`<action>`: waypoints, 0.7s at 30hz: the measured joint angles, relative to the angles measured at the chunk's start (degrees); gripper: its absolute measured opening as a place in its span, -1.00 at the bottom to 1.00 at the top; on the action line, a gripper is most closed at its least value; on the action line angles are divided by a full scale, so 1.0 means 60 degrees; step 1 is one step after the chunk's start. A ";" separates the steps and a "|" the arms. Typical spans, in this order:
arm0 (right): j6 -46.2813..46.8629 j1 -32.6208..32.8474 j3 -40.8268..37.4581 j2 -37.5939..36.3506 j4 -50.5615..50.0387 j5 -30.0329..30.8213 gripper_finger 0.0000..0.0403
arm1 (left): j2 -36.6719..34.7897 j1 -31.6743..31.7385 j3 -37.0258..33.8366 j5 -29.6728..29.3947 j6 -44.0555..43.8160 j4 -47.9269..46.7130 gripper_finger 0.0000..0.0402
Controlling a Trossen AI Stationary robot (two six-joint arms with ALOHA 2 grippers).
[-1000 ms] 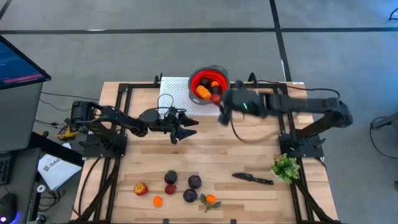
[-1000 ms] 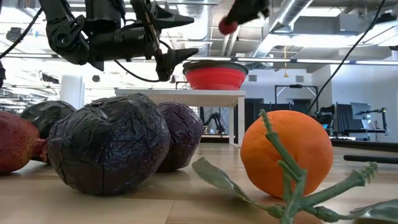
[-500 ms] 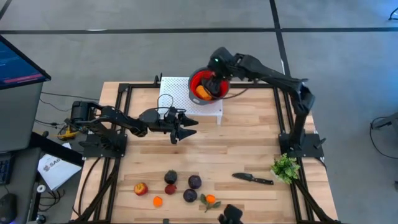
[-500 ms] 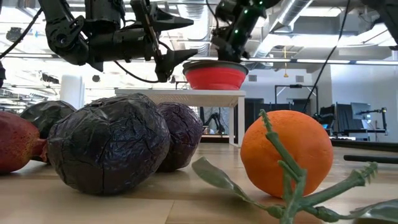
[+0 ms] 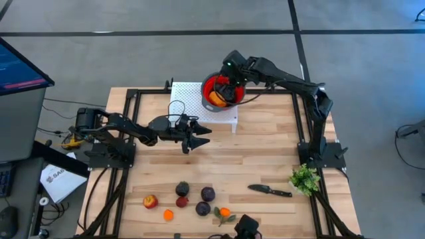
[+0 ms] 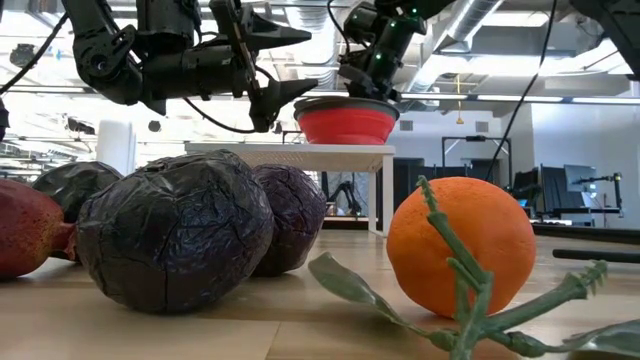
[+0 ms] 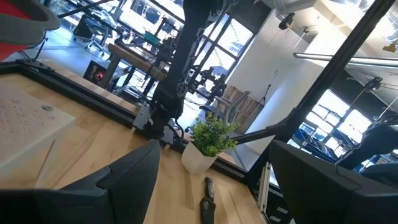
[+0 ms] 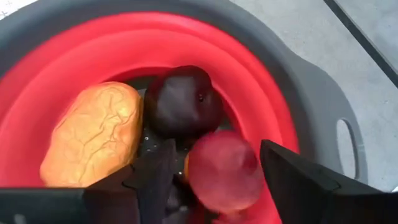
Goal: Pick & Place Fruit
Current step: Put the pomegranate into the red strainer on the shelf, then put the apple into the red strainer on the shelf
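Right tool point(image 8: 211, 180) is hanging directly over the red bowl point(image 5: 208, 85), which is sitting on the white stand point(image 5: 192, 105) at the far edge of the bench point(image 5: 265, 159). In the right wrist view the fingers are standing apart with a red fruit point(image 8: 225, 171) between them; I cannot tell whether the pads are touching it or whether it is already lying free in the bowl. Beside it an orange piece point(image 8: 93, 140) and a dark plum point(image 8: 183, 102) are lying in the bowl.

Left tool point(image 5: 194, 137) is waiting above mid-bench, fingers apart, holding nothing, pointing toward the right side.

Key relation: the remaining fruit are sitting in a cluster near the front edge, well apart from the bowl. They are a red-yellow piece point(image 5: 151, 201), a small orange point(image 5: 168, 214), a small red one point(image 5: 181, 202), dark purple ones point(image 5: 208, 194), and a leafy orange point(image 5: 224, 213). The cluster is lying front-left of centre, so the left tool is nearer to it than the right, which is at the far edge. Judgement: if the right arm makes the next pick, it is facing a full reach back across the bench. The pieces are rounded, with no long axis to align to. The knife point(image 5: 269, 190) and green bunch point(image 5: 305, 178) are lying to the right of the cluster, between it and the right arm's base, and could be brushed.
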 joint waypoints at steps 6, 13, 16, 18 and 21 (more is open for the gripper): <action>-0.0065 -0.0040 -0.0004 -0.0048 0.0598 0.0163 0.23 | 0.0000 0.0000 0.0000 0.0000 -0.0006 0.0002 0.48; -0.0991 0.0646 -0.0004 -0.1175 0.1332 0.1145 0.10 | 0.0000 -0.0063 0.0000 0.0232 -0.0142 -0.0002 0.48; -0.1306 0.1370 -0.0242 -0.1920 0.1453 0.1351 0.00 | 0.0000 -0.0194 0.0000 0.0244 -0.0131 -0.0002 0.48; -0.1370 0.1930 -0.0877 -0.2528 0.1712 0.1365 -0.07 | -0.0001 -0.0257 0.0000 0.0246 -0.0087 -0.0002 0.48; -0.1260 0.2827 -0.2678 -0.3551 0.2587 0.1380 -0.19 | -0.0252 -0.0419 -0.0011 0.0240 0.0428 -0.0257 0.48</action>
